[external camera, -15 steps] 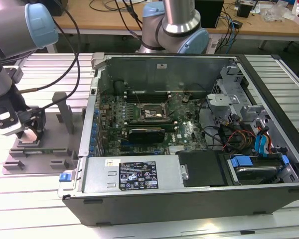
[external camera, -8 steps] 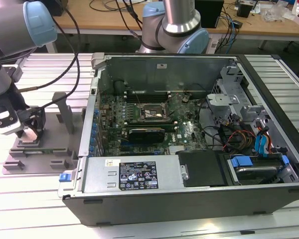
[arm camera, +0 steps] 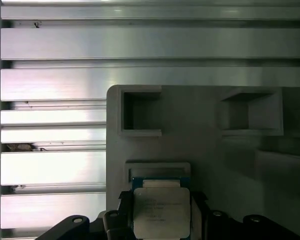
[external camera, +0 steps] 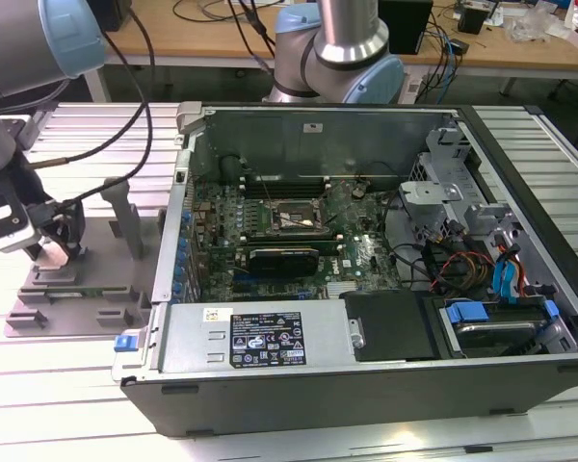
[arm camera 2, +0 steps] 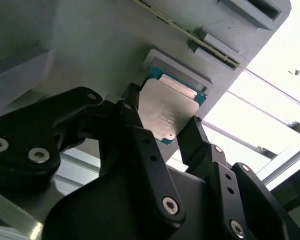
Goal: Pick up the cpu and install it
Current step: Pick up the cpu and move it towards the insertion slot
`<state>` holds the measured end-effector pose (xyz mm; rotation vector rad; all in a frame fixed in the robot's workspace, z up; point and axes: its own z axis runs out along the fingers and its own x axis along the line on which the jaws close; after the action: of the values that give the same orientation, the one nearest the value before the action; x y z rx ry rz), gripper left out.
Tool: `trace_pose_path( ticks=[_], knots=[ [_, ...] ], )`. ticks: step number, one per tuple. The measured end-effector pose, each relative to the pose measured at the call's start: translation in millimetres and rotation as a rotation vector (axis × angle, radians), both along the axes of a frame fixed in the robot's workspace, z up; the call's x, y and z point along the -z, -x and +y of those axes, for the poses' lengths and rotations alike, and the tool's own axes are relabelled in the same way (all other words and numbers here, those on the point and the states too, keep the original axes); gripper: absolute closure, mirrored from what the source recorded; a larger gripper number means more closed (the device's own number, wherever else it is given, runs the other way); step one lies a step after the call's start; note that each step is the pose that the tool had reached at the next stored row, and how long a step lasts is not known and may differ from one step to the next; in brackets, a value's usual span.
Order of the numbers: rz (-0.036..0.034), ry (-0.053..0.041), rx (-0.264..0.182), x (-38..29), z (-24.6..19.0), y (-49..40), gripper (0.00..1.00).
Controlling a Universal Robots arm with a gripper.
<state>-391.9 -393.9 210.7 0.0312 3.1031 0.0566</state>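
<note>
cpu gripped at the grey fixture, beside the open case

the cpu (arm camera 2: 167,107) is a thin square chip with a pale silvery top and a green edge. it sits between the two black fingers (arm camera 2: 140,135) of the claw (arm camera 2: 164,117), which press on its opposite edges, so the claw is closed on the chip. in the first wrist view the cpu (arm camera: 161,212) shows top-up between the finger tips of the claw (arm camera: 161,211). its far edge lies against a shallow framed pocket in the grey fixture (arm camera: 190,145). whether the chip is resting in that pocket or is just clear of it cannot be told.

the fixture is a flat grey plastic plate with two deeper square recesses (arm camera: 140,112) further along it. it lies on the bench (arm camera: 55,75), whose top is made of ribbed aluminium slats.

in the exterior view the claw (external camera: 56,252) hangs low over the fixture (external camera: 77,289) at the exterior view's left, on an arm (external camera: 39,38) with pale blue joint caps and black cables. just beside the fixture, toward the exterior view's right, the computer case (external camera: 366,404) lies on the bench with its side open. inside it are a green board and a black square socket frame (external camera: 289,219) near the middle. the socket is well apart from the claw and the chip.
</note>
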Motion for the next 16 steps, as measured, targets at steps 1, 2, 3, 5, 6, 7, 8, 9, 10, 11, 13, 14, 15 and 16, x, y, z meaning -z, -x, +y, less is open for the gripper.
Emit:
trace_pose_path(
  ticks=[1,2,3,5,6,7,8,9,10,11,13,14,15,16],
  knots=[
    [0.0,0.0,0.0,-2.2,0.0,0.0,0.45],
    [0.0,0.0,0.0,-6.8,0.1,0.0,0.45],
    [0.0,0.0,0.0,-11.0,0.1,0.0,0.45],
    [0.0,0.0,0.0,-17.3,0.2,0.0,0.45],
    [-0.0001,0.0,0.0,-19.2,0.2,0.0,0.45],
    [0.0,0.0,0.0,-21.0,0.2,0.0,0.45],
    [0.0001,0.0,0.0,-25.5,0.2,0.0,0.45],
    [0.0,0.0001,0.0,-29.1,0.3,0.0,0.45],
    [0.0,0.0,0.0,-32.2,0.2,0.0,0.45],
    [0.0,0.0001,0.0,-33.7,0.2,0.0,0.45],
    [0.0,0.0,0.0,-40.4,0.2,0.0,0.45],
    [0.0,-0.0001,0.0,-42.2,0.3,0.0,0.45],
    [0.0,0.0,0.0,-43.7,0.3,0.0,0.45],
    [0.0,0.0,0.0,-45.9,0.3,0.0,0.45]
  ],
)
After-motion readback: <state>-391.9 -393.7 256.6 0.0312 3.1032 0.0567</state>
